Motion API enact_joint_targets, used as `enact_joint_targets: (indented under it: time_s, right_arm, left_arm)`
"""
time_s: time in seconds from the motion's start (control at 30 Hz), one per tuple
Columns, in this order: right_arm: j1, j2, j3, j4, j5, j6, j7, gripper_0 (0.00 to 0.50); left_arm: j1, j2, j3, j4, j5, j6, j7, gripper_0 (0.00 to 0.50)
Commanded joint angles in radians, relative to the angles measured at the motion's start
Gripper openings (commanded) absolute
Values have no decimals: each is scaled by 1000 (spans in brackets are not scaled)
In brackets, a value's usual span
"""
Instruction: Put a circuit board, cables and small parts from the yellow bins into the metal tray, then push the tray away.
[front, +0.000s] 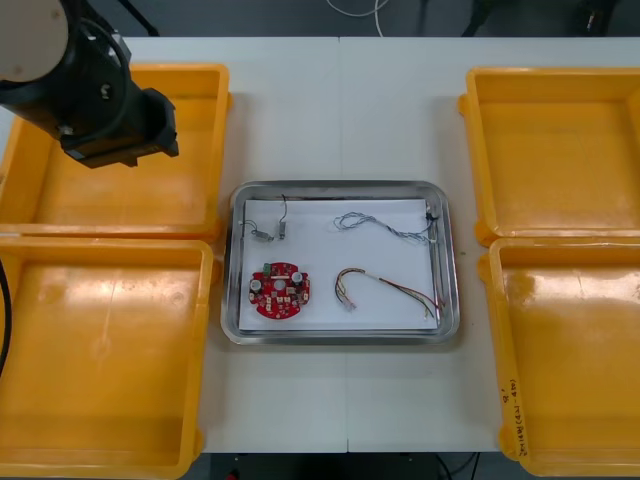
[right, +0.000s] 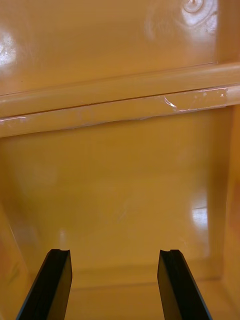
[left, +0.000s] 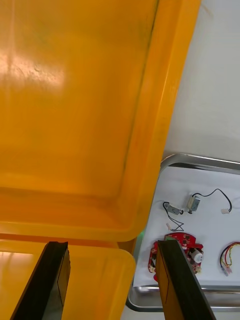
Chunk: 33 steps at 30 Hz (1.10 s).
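Closest to the robot, the near left bin (front: 100, 350) and the near right bin (front: 570, 350) look bare, so there is nothing to pick from them. Between the bins sits the tray (front: 340, 337), white inside. The board (front: 280, 291) lies in its near left corner, and the red and yellow cable (front: 385, 285) lies beside it. Farther back in the tray are the black cable (left: 216, 190) with the small parts (left: 193, 202), and the blue and white cable (front: 385, 228). Nothing lies on top of anything else, likely so each thing is easy to see.

The right gripper (right: 115, 251) hangs over one of the right bins (which one is hard to tell). Its jaws are spread wide with nothing between them, and it seems to be waiting. Farther back, the left arm (front: 95, 105) is over the far left bin (front: 110, 200). The left gripper (left: 112, 244) has its jaws spread too, and it holds nothing.

The filling looks done, so the push is what remains. Empty jaws make sense for that, since a shove needs no grip.
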Motion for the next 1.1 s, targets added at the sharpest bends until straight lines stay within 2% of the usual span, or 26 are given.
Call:
enact_joint_targets:
  time_s: [0.03, 0.3, 0.4, 0.57, 0.87, 1.1]
  right_arm:
    - [11, -46, 16, -6, -17, -4, 31, 500]
    - [11, -46, 16, -6, -12, 5, 29, 500]
    - [9, -46, 15, -7, -14, 5, 34, 500]
    - [-13, -51, 29, -27, -25, 5, 38, 500]
    - [-146, -63, 194, -122, -52, 5, 26, 500]
    - [-261, -63, 313, -129, -104, 5, 22, 500]
  left_arm:
    - [-15, 78, 84, -46, 27, 8, -179, 500]
    - [97, 113, 164, -124, 44, 8, -234, 500]
    - [166, 130, 193, -178, 56, 8, -254, 500]
    - [247, 130, 233, -240, 59, 8, -303, 500]
    - [422, 132, 323, -343, 93, 8, -322, 500]
    - [523, 132, 366, -409, 110, 8, -332, 500]
